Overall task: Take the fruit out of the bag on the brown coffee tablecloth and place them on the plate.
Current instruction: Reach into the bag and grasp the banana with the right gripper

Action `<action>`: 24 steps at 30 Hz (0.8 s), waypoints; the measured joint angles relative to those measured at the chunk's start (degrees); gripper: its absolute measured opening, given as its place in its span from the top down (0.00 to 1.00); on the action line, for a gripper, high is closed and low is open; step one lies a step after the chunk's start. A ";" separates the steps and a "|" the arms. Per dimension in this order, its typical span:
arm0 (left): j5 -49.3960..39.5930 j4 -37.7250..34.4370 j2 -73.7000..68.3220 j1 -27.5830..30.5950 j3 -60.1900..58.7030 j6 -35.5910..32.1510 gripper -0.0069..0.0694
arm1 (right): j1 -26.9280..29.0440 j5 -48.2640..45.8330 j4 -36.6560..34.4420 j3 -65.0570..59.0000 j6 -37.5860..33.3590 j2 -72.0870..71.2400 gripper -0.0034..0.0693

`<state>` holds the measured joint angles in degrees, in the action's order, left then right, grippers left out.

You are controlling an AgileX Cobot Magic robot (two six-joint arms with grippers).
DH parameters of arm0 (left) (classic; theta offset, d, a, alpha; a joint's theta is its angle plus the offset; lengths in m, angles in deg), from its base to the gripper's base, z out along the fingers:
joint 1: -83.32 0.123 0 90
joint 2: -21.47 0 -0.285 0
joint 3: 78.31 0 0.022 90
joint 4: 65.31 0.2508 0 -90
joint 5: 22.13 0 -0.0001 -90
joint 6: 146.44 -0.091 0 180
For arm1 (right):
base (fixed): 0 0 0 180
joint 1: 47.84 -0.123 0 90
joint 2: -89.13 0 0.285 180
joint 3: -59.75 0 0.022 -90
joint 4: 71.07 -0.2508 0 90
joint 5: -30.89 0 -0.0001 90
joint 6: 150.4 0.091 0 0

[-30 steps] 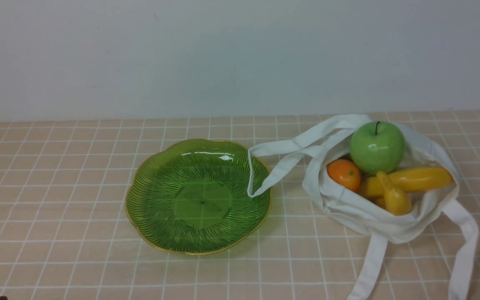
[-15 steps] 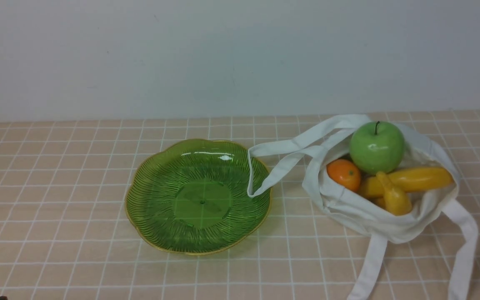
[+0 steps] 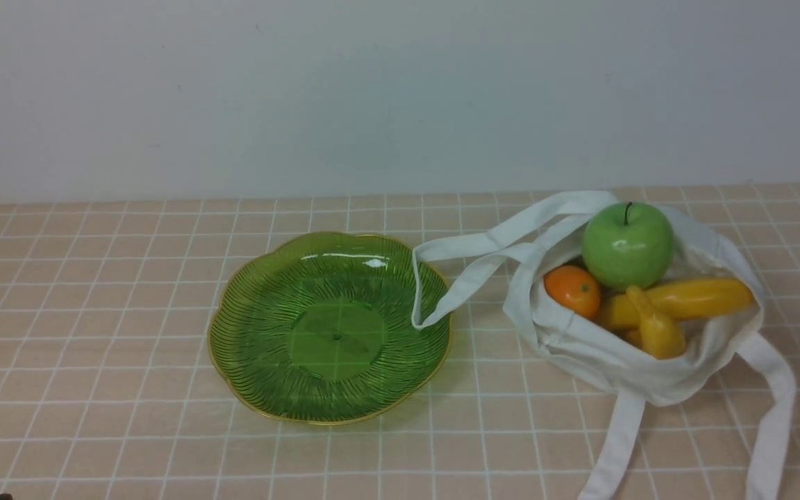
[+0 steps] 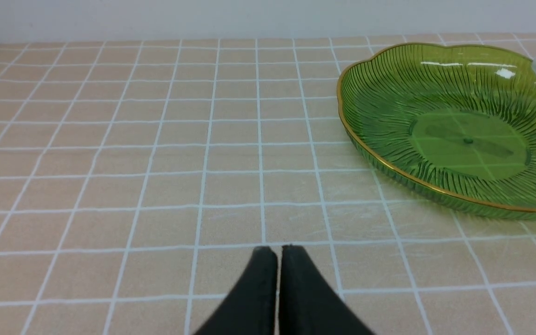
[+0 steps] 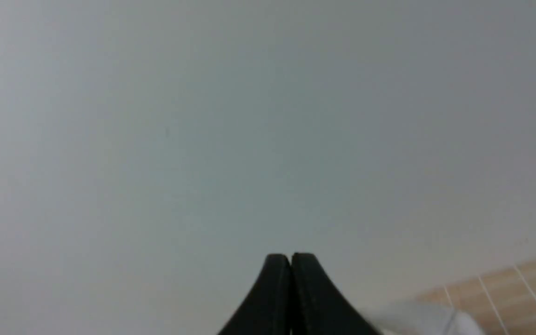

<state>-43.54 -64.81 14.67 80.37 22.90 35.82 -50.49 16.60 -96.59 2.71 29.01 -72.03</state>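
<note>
Fruit: the large glossy green apple (image 3: pixel 627 244) with its dark stem, the small orange (image 3: pixel 573 291), the long yellow banana (image 3: pixel 692 297) and the shorter yellow banana (image 3: pixel 658 332) lying across it all sit in the open mouth of the soft white cloth tote bag (image 3: pixel 601 364), on the right of the table. None is on the plate.

Change over the last second: the right gripper has risen. Fruit, bag and plate lie where they lay before, so I judge the task not yet begun, with all four pieces still to move.

One long flat white strap (image 3: pixel 473 274) runs from the bag, and its looped end rests over the near rim of the large translucent green scalloped plate (image 3: pixel 261 389). The plate stands just beside the bag and otherwise bare, on the tan-pink tablecloth (image 3: pixel 94 312) with its white grid.

Left gripper (image 4: pixel 278 253): clenched, holding nothing, low over bare cloth beside the plate. Right gripper (image 5: pixel 290 260): clenched and empty, pointed at the pale wall (image 5: pixel 203 116). A blurred white shape at that view's edge may be the bag, but I cannot tell.

Neither claw is near the fruit. In my judgement one must open and reach the bag first — the right arm's side. The strap on the rim may foul the placing.
</note>
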 joint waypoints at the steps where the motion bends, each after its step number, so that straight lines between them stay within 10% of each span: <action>1: 0.00 0.00 0.00 0.00 0.00 0.00 0.92 | 0.00 -5.11 1.32 3.47 -1.22 4.04 0.97; 11: 0.00 0.00 0.00 0.00 0.00 0.00 0.92 | 0.00 -30.48 4.27 23.03 -8.64 36.78 0.94; 24: 0.00 0.00 0.00 0.00 0.00 0.00 0.92 | -8.81 -24.25 3.50 31.46 -18.90 63.33 0.35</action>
<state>-43.54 -64.81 14.67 80.37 22.90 35.82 -59.30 -7.66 -93.09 34.17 10.11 -8.70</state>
